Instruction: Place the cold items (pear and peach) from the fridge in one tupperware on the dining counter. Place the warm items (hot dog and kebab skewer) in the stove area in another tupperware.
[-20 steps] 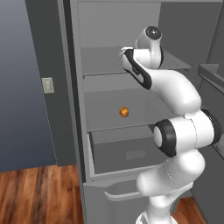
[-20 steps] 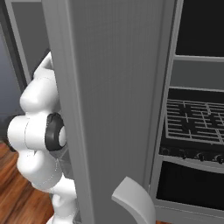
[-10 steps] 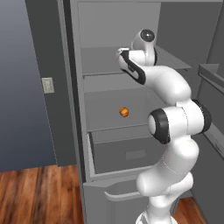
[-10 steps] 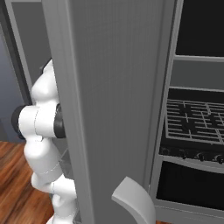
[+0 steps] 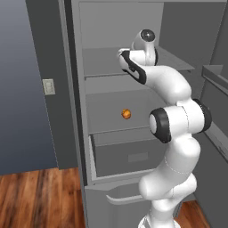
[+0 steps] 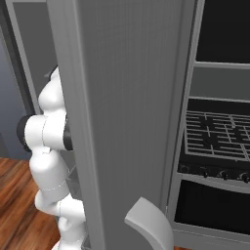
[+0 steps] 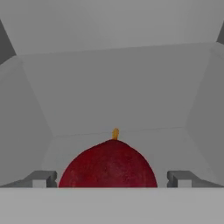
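A dark red pear (image 7: 108, 164) with a small orange stem sits on a grey fridge shelf (image 7: 78, 109), close in front of the hand. My gripper (image 7: 112, 178) is open. Its two fingertips (image 7: 41, 178) stand wide apart on either side of the fruit and do not touch it. In the left base view the arm's wrist (image 5: 132, 67) reaches in over the upper shelf (image 5: 100, 67). A small orange peach (image 5: 126, 114) lies on the shelf below it.
The open fridge door (image 6: 122, 97), with its handle (image 6: 149, 227), stands close on the right of the arm. A stove (image 6: 219, 139) is beyond it. A fridge drawer (image 5: 129, 153) sticks out below the shelves. A wall switch (image 5: 48, 87) is on the left.
The hand has pushed a little further in over the upper shelf, and the elbow has swung up and nearer the fridge. The jaws have stayed wide.
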